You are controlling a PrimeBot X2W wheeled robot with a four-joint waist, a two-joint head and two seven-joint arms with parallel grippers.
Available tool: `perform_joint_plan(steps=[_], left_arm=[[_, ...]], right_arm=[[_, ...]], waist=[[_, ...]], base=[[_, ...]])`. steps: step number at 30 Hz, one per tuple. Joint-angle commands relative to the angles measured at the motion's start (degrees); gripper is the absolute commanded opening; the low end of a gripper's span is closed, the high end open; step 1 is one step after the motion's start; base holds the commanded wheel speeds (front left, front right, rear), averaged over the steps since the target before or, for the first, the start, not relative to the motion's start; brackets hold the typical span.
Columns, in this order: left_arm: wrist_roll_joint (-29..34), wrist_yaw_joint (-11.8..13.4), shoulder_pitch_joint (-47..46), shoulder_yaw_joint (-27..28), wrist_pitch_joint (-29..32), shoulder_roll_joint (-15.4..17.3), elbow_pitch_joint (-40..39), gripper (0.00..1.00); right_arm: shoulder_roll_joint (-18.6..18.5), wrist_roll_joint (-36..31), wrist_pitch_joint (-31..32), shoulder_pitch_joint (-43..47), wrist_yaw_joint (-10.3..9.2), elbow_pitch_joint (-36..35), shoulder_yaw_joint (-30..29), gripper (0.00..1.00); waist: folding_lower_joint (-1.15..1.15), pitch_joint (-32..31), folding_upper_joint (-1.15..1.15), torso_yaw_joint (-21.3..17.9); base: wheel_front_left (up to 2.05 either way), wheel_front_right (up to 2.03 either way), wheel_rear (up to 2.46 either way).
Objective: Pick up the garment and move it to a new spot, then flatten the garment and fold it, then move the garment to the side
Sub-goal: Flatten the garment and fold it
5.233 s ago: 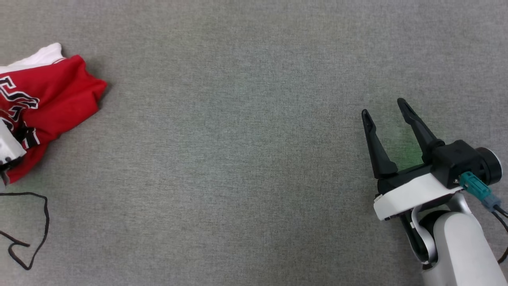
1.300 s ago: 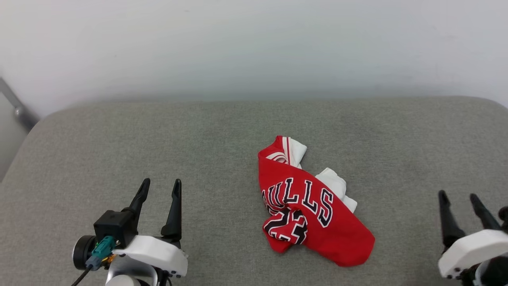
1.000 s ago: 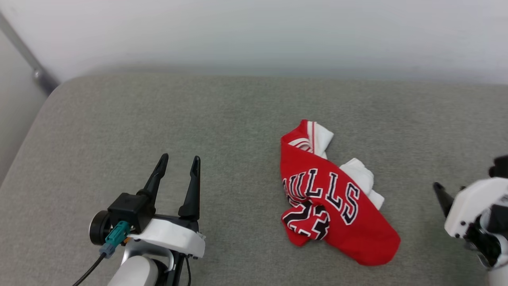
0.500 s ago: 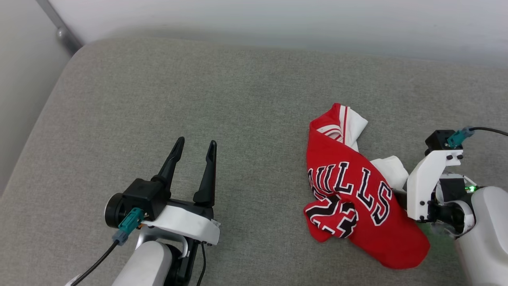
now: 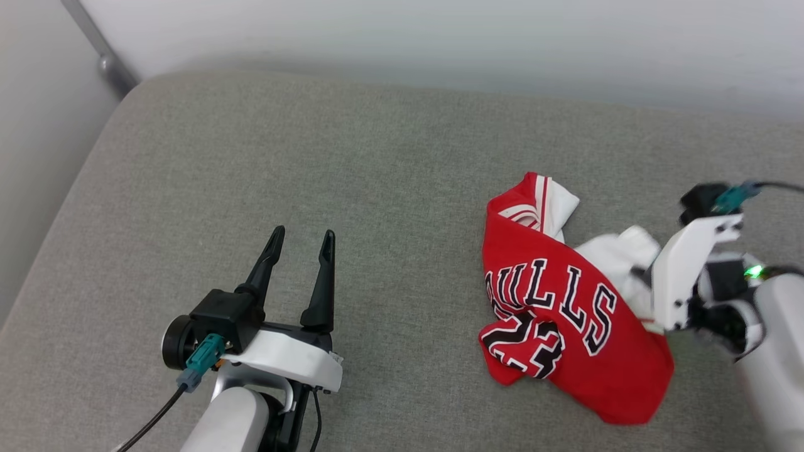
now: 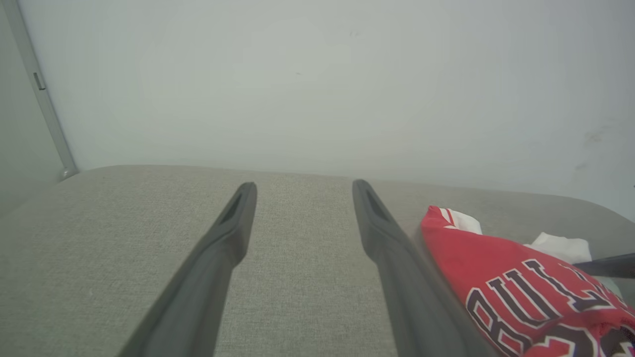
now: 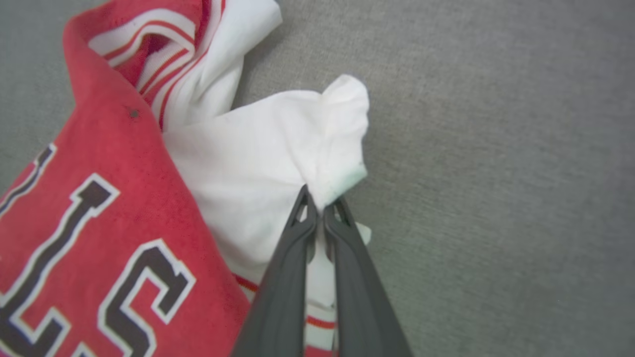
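Note:
The garment (image 5: 565, 314) lies crumpled on the grey cushion at centre right, red with black "BULLS" and "23" print facing up. Its white sleeve (image 7: 278, 148) bunches at the right edge, beside the striped trim (image 7: 149, 54). My right gripper (image 7: 320, 201) is shut on a pinch of that white sleeve, and the cloth puckers at its tips. Its white wrist housing (image 5: 688, 270) stands at the garment's right side. My left gripper (image 5: 300, 242) hovers open and holds nothing, well left of the garment (image 6: 521, 277), fingers pointing toward the wall.
The grey cushion (image 5: 314, 157) has a rounded back edge against a white wall (image 5: 440, 37). A metal pole (image 5: 100, 50) leans at the far left corner. The cushion's left side meets a grey side wall. A cable hangs from the left wrist (image 5: 188, 370).
My right gripper came in from the right, dropped onto the white sleeve and shut on it; the sleeve now sits pulled up a little. The left gripper opened. The camera shifted.

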Motion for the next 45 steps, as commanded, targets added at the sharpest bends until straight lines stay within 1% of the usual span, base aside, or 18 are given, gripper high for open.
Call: perform_joint_plan(steps=[1,3,6,9,12,15,19,22,23,24,25,29,33,36,40,45], left_arm=[[0.6,-0.2,0.4,0.4,-0.3,0.2,0.2,1.00],[0.8,-0.1,1.1,0.5,-0.3,0.5,0.4,1.00],[1.0,0.1,1.9,0.8,-0.3,0.9,0.6,1.00],[0.9,0.4,2.9,0.7,-0.2,1.1,0.4,1.00],[0.8,0.7,3.8,0.6,0.1,1.4,0.2,1.00],[0.6,1.0,4.5,0.7,0.5,1.9,-0.2,1.00],[0.6,1.4,4.9,0.9,1.1,2.5,-1.0,1.00],[0.4,1.7,4.9,1.1,1.6,2.8,-1.5,1.00],[0.4,1.9,5.0,1.1,1.7,2.9,-1.6,1.00],[0.3,2.1,5.1,1.1,2.0,3.0,-1.7,1.00],[0.3,2.2,5.2,1.2,2.1,3.1,-1.8,1.00],[0.0,2.6,5.9,1.6,2.5,3.6,-2.0,1.00],[-0.4,3.1,6.4,2.1,3.0,4.1,-2.1,1.00],[-0.5,3.5,7.1,2.2,3.3,4.4,-2.3,1.00],[-1.0,4.1,7.8,2.7,3.9,5.0,-2.6,1.00],[-1.4,4.7,9.0,3.3,4.7,5.9,-2.8,1.00]], right_arm=[[-1.3,0.3,-1.5,-2.0,-0.05,-1.3,-0.4,0.00],[-2.8,-0.1,-3.2,-2.6,-0.05,-2.9,-0.9,0.00],[-5.1,-1.0,-4.9,-3.3,-0.06,-5.9,-3.2,0.00],[-6.5,-2.4,-6.1,-0.6,-0.06,-9.3,-8.3,0.00],[-7.3,-4.0,-6.6,4.0,-0.06,-12.5,-16.1,0.00],[-5.8,-6.2,-6.7,10.4,-0.05,-14.1,-26.2,0.00],[-1.2,-8.1,-8.3,18.6,-0.05,-12.7,-38.7,0.00],[2.8,-9.5,-10.4,22.3,-0.05,-9.3,-44.1,0.00],[3.8,-9.9,-11.2,23.0,-0.04,-7.9,-45.1,0.11],[4.7,-10.1,-12.0,23.4,-0.05,-6.5,-45.8,0.45],[5.1,-10.2,-12.8,23.6,-0.04,-5.4,-46.0,1.00],[6.2,-9.8,-19.0,22.2,-0.05,-3.4,-46.3,1.00],[4.7,-11.3,-28.7,20.7,-0.05,-5.2,-46.7,1.00],[4.0,-13.2,-35.5,20.0,-0.05,-7.4,-45.6,1.00],[3.9,-15.1,-41.2,20.3,-0.05,-11.5,-41.4,1.00],[5.7,-17.0,-44.3,23.3,-0.05,-18.0,-32.8,1.00]], waist=[[-0.01,-1.2,0.00,-0.7],[-0.01,-2.2,0.00,-1.2],[-0.01,-3.5,0.00,-2.3],[-0.01,-4.8,0.00,-3.2],[-0.01,-5.8,0.00,-3.9],[-0.01,-6.4,0.00,-4.5],[-0.01,-6.2,0.00,-5.2],[-0.01,-5.7,0.00,-5.9],[-0.01,-5.6,0.00,-6.1],[-0.01,-5.5,0.00,-6.3],[-0.01,-5.5,0.00,-6.6],[-0.01,-6.0,0.00,-7.3],[-0.01,-7.2,0.00,-7.7],[-0.01,-8.1,0.00,-7.9],[-0.01,-9.0,0.00,-8.1],[-0.01,-9.9,0.00,-8.4]], base=[[0.00,0.00,0.00],[0.00,0.00,0.00],[0.00,0.00,0.00],[0.00,0.00,0.00],[0.00,0.00,0.00],[0.00,0.00,0.00],[0.00,0.00,0.00],[0.00,0.00,0.00],[0.00,0.00,0.00],[0.00,0.00,0.00],[0.00,0.00,0.00],[0.00,0.00,0.00],[0.00,0.00,0.00],[0.00,0.00,0.00],[0.00,0.00,0.00],[0.00,0.00,0.00]])
